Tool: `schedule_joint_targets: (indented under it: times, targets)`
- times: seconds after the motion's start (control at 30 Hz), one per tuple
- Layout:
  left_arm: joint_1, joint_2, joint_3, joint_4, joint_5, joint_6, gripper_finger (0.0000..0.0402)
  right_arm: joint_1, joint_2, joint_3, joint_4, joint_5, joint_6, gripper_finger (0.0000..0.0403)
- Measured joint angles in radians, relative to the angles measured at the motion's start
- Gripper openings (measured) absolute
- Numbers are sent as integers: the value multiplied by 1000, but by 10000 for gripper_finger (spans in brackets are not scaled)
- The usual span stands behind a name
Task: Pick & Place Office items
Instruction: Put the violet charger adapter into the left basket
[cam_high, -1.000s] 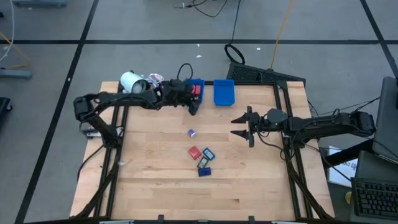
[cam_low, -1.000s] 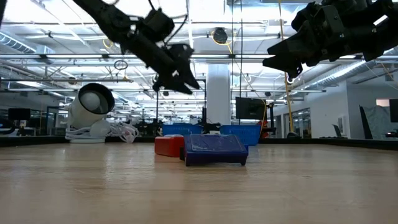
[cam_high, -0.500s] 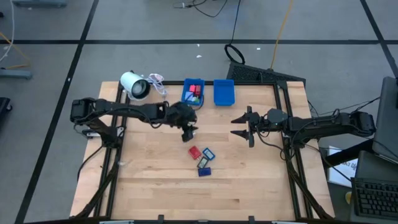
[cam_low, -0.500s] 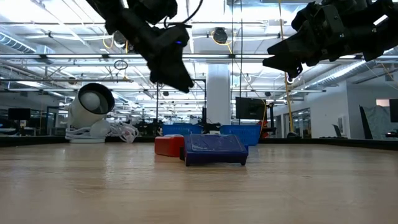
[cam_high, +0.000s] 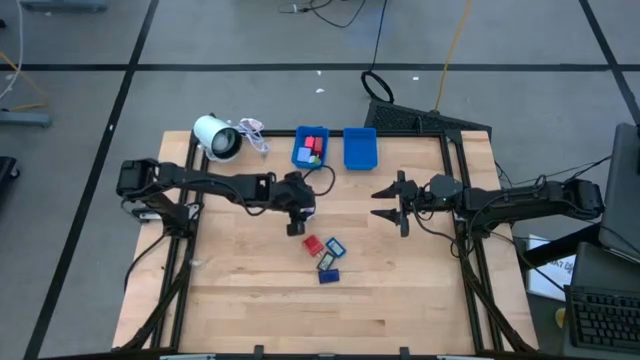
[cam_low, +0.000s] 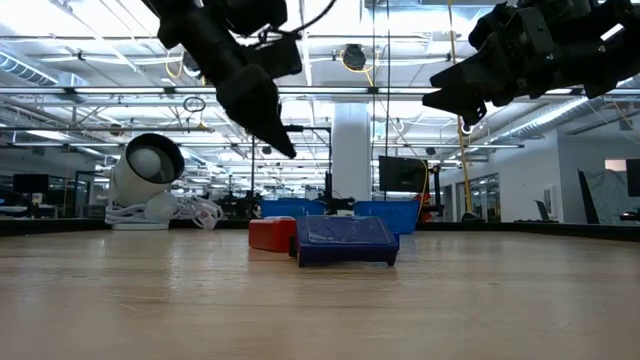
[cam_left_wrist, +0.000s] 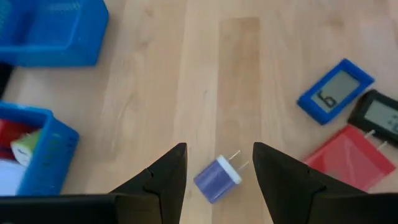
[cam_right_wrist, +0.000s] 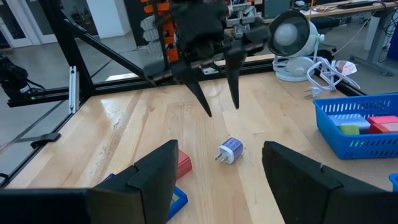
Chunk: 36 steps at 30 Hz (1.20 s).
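Two fingers of left gripper (cam_left_wrist: 214, 163) spread apart, poised above purple plug (cam_left_wrist: 216, 178) lying loose on worktop (cam_left_wrist: 249, 74), straddling it for pickup (likely bound for bin (cam_high: 311, 148)). Right gripper (cam_high: 389, 203) parked aside, fingers apart, empty.

left gripper (cam_high: 296, 226) | we've swung it away from the left blue bin (cam_high: 310, 148), out over the desk (cam_high: 250, 290) | we now hover it, fingers (cam_left_wrist: 163, 175) spread, above the small purple plug adapter (cam_left_wrist: 217, 178) | it hides the adapter from the high camera
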Motion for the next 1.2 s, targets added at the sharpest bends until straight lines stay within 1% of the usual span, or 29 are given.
schedule_joint_targets:
  times: [0.17,0.3,0.5,0.67,0.8,1.0,1.2]
  targets:
    - [21,65,0,8,-12,-143,188,0,0,0,1,0,0,222]
    - [29,104,0,1,-54,-212,212,0,0,1,3,0,0,222]
    - [27,122,0,4,-43,-144,275,0,0,1,2,0,0,222]
    - [28,139,0,6,-27,-26,303,0,0,1,3,0,0,222]
    - [28,177,0,7,-25,22,303,0,0,1,2,0,0,222]
    - [28,244,0,15,27,37,287,0,0,1,0,-1,0,222]
    - [26,263,2,20,48,-46,273,0,0,1,-1,-1,0,222]
